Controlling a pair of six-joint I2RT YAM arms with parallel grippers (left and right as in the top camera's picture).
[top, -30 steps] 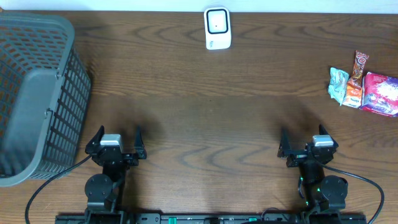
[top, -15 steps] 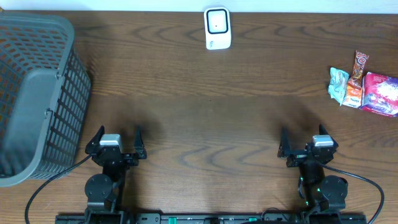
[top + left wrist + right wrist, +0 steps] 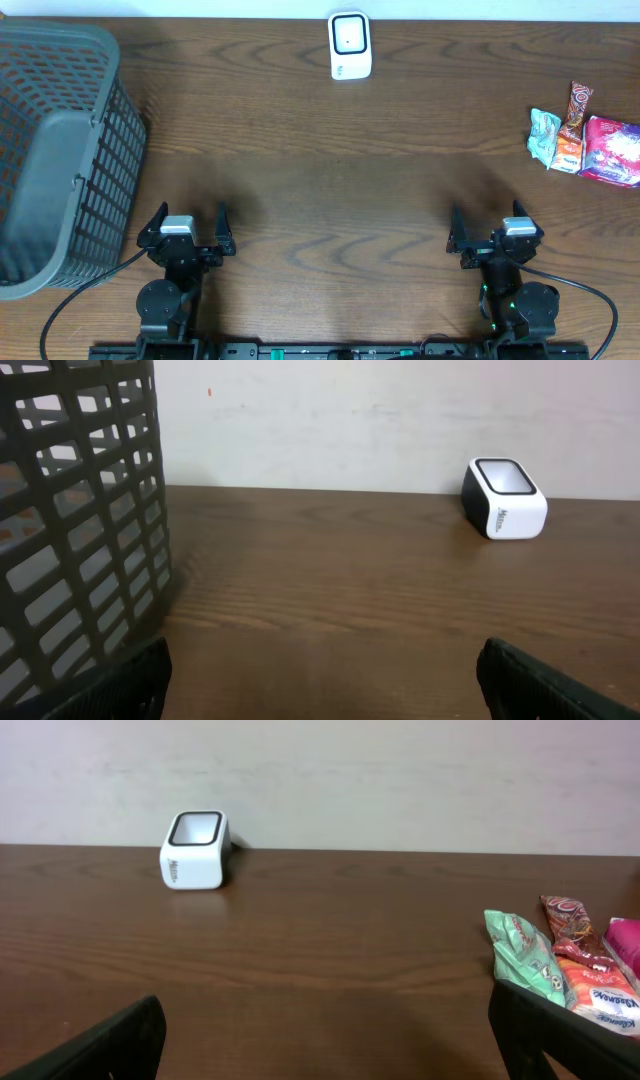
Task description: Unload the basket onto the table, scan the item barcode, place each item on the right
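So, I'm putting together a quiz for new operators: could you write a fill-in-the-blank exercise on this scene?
1. The grey basket stands on the robot's ____ side of the table.
2. The white scanner sits at the far edge, while the snack packets lie on the robot's ____ side.
3. The left gripper and the right gripper are both ____ and hold nothing.

Missing words: left; right; open.

Overhead top-down; wrist views low, toward scanner (image 3: 350, 45)
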